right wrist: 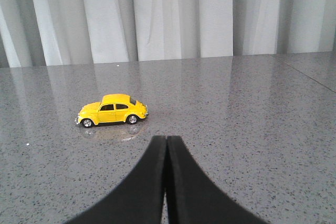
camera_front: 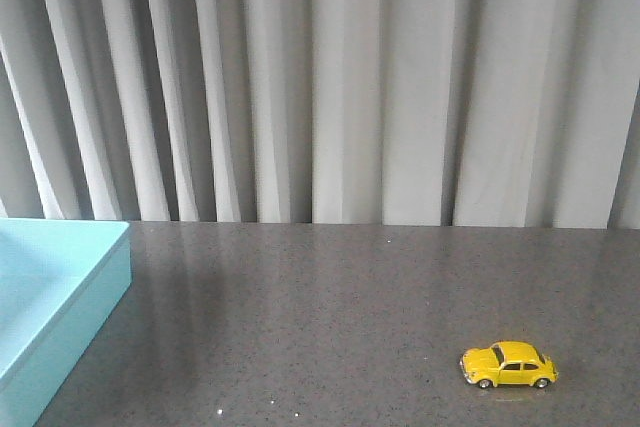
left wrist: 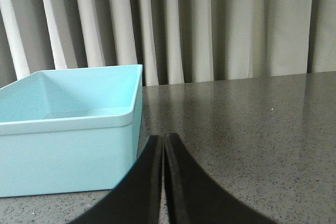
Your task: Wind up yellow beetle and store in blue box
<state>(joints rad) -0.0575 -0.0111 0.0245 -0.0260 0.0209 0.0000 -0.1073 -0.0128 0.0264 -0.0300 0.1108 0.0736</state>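
Observation:
The yellow beetle (camera_front: pixel 508 365) stands on its wheels on the grey table at the front right, side-on, nose to the left. It also shows in the right wrist view (right wrist: pixel 112 110), a short way beyond my right gripper (right wrist: pixel 166 139), which is shut and empty. The blue box (camera_front: pixel 55 297) sits at the left edge of the table, open side up. In the left wrist view the blue box (left wrist: pixel 68 145) is just ahead of my left gripper (left wrist: pixel 164 137), which is shut and empty. Neither gripper shows in the front view.
A grey speckled table (camera_front: pixel 320 317) runs back to a pleated grey-white curtain (camera_front: pixel 330 77). What can be seen of the box's inside shows nothing in it.

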